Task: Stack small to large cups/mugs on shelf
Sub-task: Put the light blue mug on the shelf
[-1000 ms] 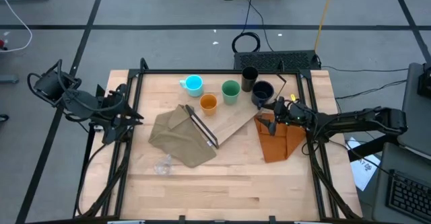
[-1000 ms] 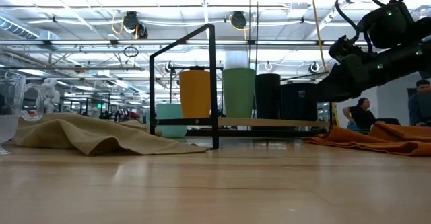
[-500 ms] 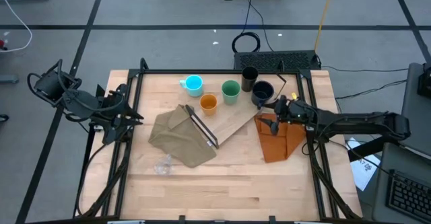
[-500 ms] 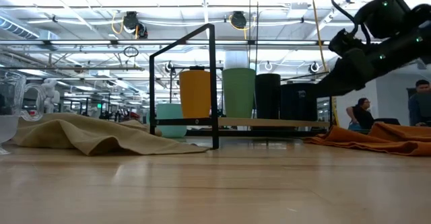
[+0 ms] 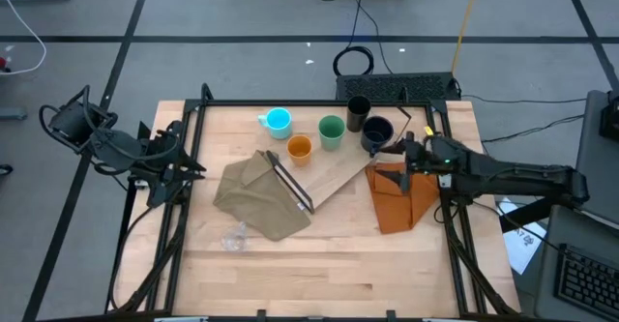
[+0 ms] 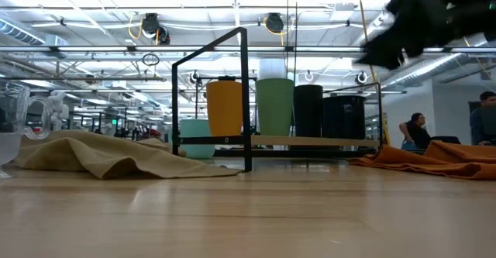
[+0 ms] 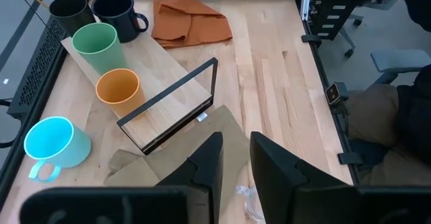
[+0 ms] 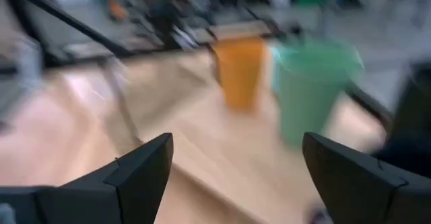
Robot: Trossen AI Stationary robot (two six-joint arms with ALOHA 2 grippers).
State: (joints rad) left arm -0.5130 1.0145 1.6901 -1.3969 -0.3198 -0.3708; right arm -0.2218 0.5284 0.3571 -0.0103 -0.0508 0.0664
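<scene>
The shelf (image 5: 334,174), a pale board with a black frame (image 7: 168,103) at one end, lies in the middle of the table. The orange cup (image 7: 118,89) and the green cup (image 7: 98,46) stand upright on it. The black tumbler (image 7: 70,10) and the navy mug (image 7: 116,14) stand at its far end. The cyan mug (image 5: 278,120) is on the table beside it. A clear cup (image 5: 233,237) lies toward the near left. My right gripper (image 8: 237,143) hangs open over the orange cloth, near the navy mug (image 5: 377,132). My left gripper (image 7: 236,158) waits at the left edge, fingers slightly apart, holding nothing.
An olive-tan cloth (image 5: 259,198) lies crumpled by the shelf's frame end. An orange cloth (image 5: 398,196) lies at the right, under my right arm. Black rails (image 5: 456,235) run along the table's left and right sides. Bare wood (image 5: 329,269) fills the near half.
My right gripper has risen from just above the orange cloth and tipped closer to level, staying open. No cup, cloth or the shelf has moved.
</scene>
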